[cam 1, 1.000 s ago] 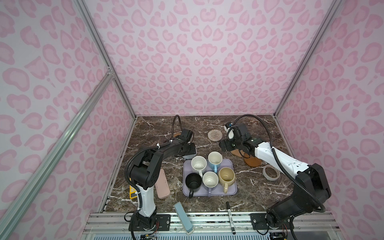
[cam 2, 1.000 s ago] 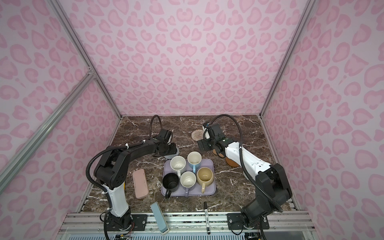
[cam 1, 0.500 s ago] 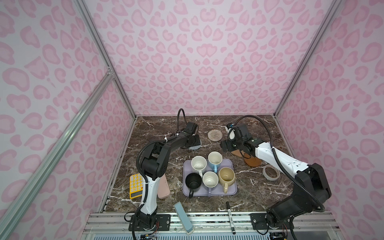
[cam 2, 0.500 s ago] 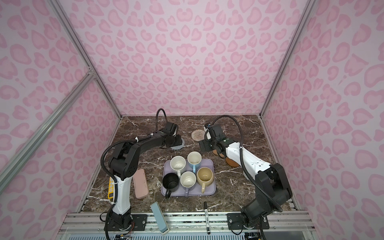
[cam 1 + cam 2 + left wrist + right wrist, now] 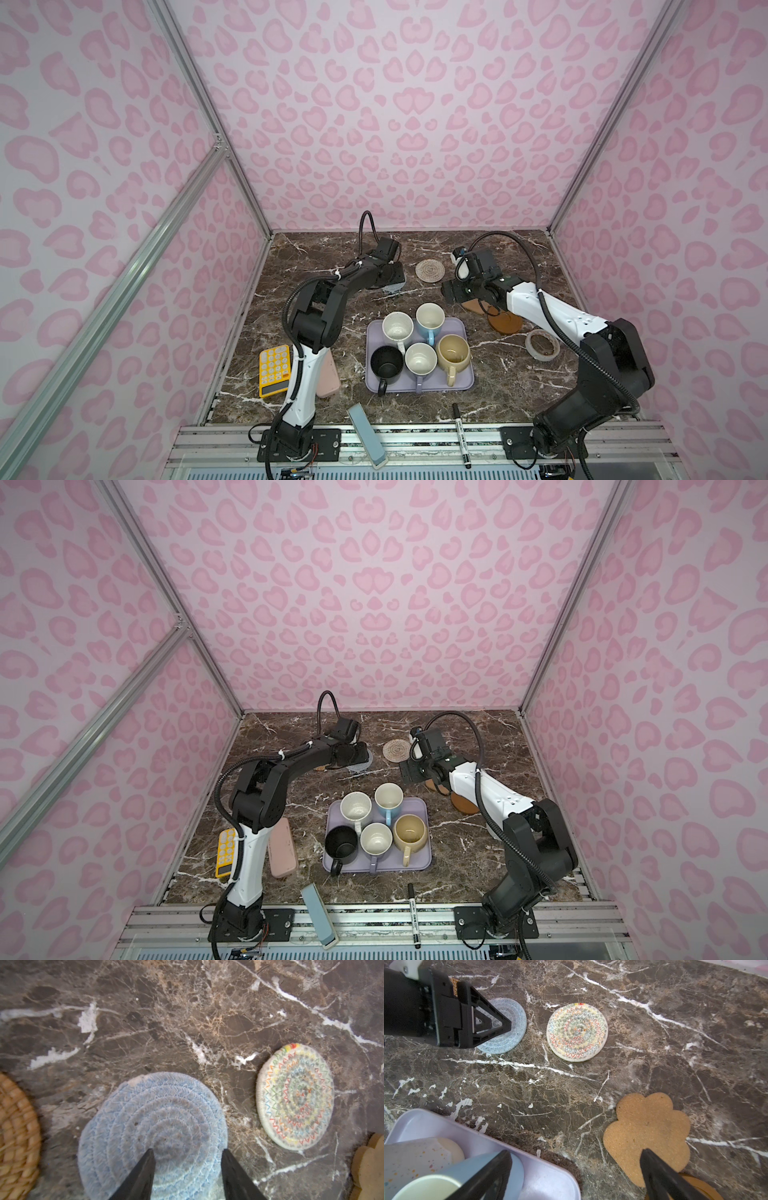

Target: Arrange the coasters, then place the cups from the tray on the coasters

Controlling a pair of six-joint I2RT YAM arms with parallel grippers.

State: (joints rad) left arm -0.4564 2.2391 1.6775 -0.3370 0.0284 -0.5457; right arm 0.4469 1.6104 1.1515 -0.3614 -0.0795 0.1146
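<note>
Directly under left claw: grey-blue coaster, round, coiled weave, flat on worktop. Fingers partway apart above it, nothing between them; contact not discernible.
To one side of that claw, between both claws: cream coaster, round, rainbow zigzag stitching. On opposite side: rattan coaster, orange-brown.
No long axis on round ones.
Under one finger of right claw: paw coaster, tan, cork-like, lobed end pointing away from claw. At its edge, beneath same finger: brown disc, rimmed; touching or overlapping, cannot tell. Spread wide and empty, that claw.
Nearer arm bases than both claws: tray, lavender, rounded corners, long axis running across from left claw's side to right's.
Upright on it, row of two nearer claws: cream-white cup, light blue cup. Row of three behind: black cup, lavender cup, pale yellow cup. Handles: turned away from claws.
Tally: coasters five, cups five, tray one, claws two.
</note>
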